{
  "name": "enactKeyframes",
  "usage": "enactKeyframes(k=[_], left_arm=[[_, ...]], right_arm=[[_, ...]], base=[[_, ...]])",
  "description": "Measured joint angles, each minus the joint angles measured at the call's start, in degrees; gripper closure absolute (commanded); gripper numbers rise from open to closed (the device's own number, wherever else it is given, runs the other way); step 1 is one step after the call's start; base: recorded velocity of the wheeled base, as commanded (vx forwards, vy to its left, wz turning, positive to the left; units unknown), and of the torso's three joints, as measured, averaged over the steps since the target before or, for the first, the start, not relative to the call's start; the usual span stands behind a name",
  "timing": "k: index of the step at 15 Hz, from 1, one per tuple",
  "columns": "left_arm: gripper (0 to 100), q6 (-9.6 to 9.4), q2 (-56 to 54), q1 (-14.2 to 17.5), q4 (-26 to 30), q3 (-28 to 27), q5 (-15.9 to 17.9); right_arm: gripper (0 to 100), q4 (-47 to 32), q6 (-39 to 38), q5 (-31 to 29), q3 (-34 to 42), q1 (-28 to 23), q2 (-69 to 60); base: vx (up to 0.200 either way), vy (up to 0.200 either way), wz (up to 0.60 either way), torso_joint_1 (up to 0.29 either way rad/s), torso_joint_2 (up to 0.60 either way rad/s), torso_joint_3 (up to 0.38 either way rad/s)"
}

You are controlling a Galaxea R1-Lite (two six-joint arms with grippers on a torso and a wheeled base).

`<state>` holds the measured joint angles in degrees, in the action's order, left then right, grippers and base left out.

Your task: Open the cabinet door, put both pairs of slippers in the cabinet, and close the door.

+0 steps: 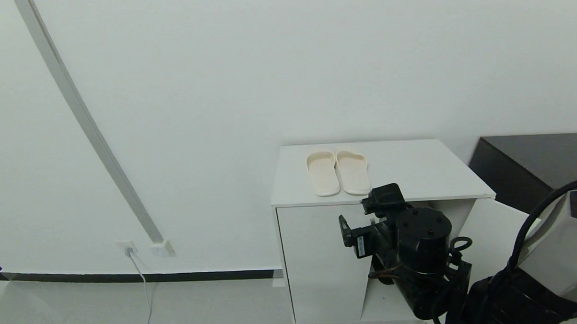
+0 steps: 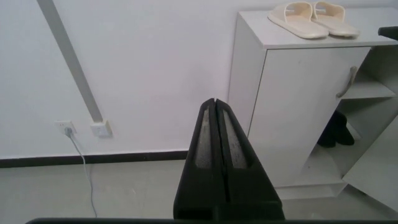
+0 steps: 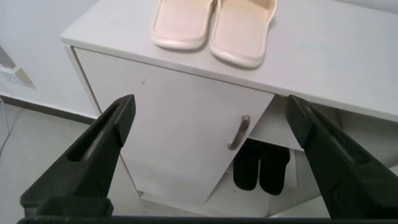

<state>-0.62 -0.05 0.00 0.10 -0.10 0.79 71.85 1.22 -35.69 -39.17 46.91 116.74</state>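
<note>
While the right gripper hangs with jaws spread wide before the cabinet, the cream slippers lie side by side on the top just beyond it. Lower, past the shut left door, the black slippers stand inside under a shelf, the right door swung open. The left gripper is pressed closed, well apart from the cabinet.
</note>
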Motion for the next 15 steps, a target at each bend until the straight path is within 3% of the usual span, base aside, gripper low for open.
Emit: enactKeyframes(k=[11, 15], left_arm=[[100, 0.0, 0.0, 0.0, 0.0, 0.0, 0.0], [100, 0.02, 0.0, 0.0, 0.0, 0.1, -0.1]], right_arm=[[0, 1.6, -0.1, 0.0, 0.7, -0.6, 1.0], [0, 1.3, -0.2, 2.7, -1.5, -3.3, 2.4]], base=[[0.0, 0.0, 0.0, 0.169, -0.34, -0.181], [0.0, 0.0, 0.0, 0.115, -0.24, -0.121]])
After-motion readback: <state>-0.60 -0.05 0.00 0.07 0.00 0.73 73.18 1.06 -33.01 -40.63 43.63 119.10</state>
